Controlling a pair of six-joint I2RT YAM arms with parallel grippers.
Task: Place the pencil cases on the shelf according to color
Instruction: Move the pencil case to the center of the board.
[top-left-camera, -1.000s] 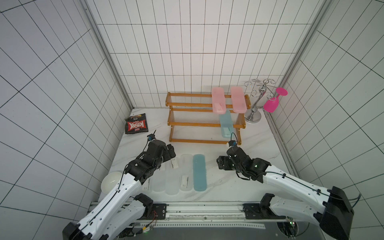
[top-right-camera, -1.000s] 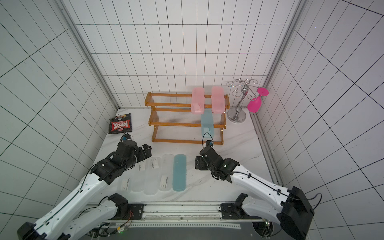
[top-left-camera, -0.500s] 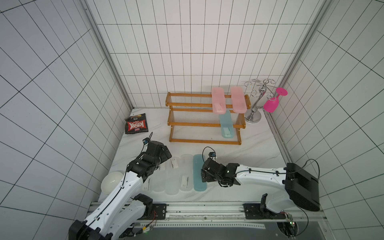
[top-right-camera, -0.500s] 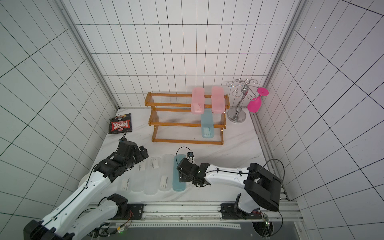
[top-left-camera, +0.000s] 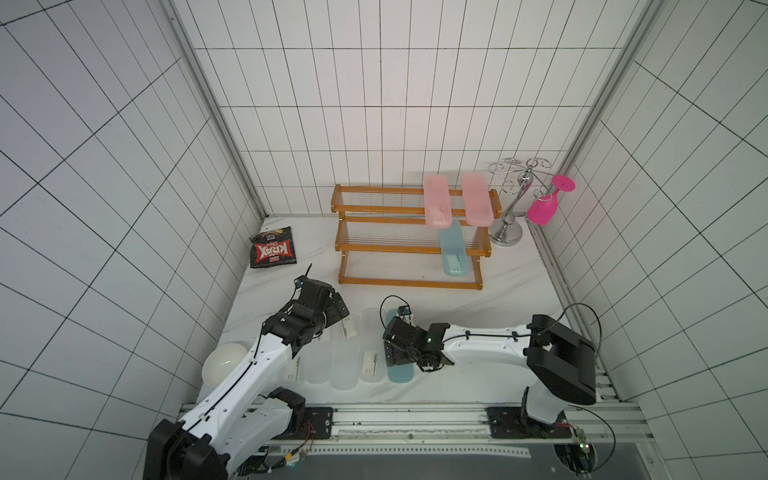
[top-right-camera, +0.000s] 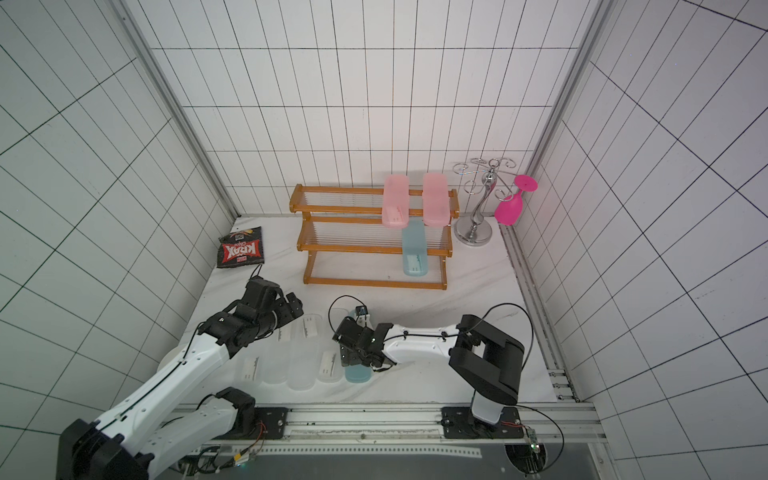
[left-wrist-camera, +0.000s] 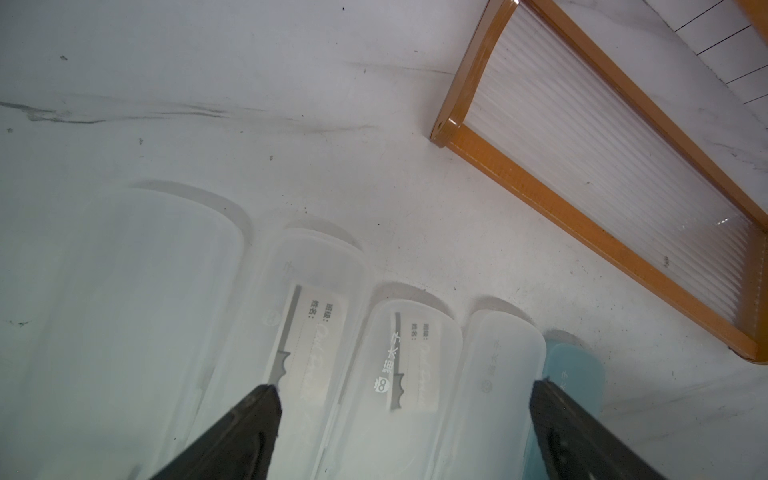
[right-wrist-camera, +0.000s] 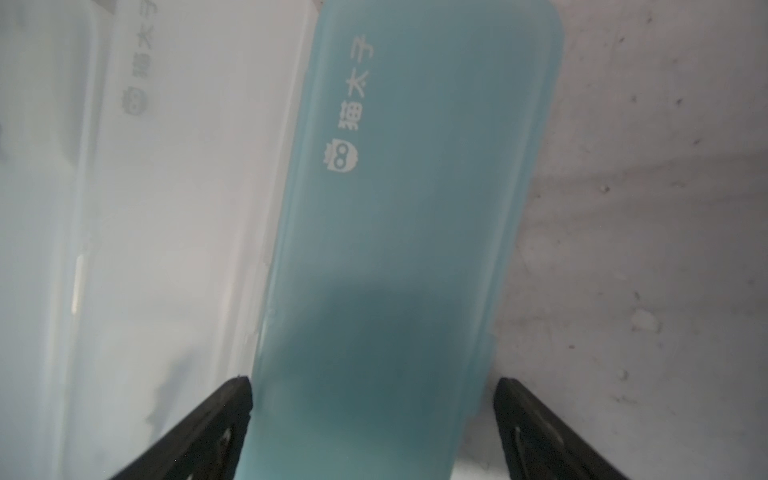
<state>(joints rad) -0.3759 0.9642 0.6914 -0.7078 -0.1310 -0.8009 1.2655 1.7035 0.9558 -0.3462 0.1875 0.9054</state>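
Right claw (right-wrist-camera: 372, 380) straddles the teal pencil case (right-wrist-camera: 415, 208), jaws spread.

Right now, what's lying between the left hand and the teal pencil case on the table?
Between the left hand and the teal pencil case lie clear pencil cases, side by side; both top views show it.
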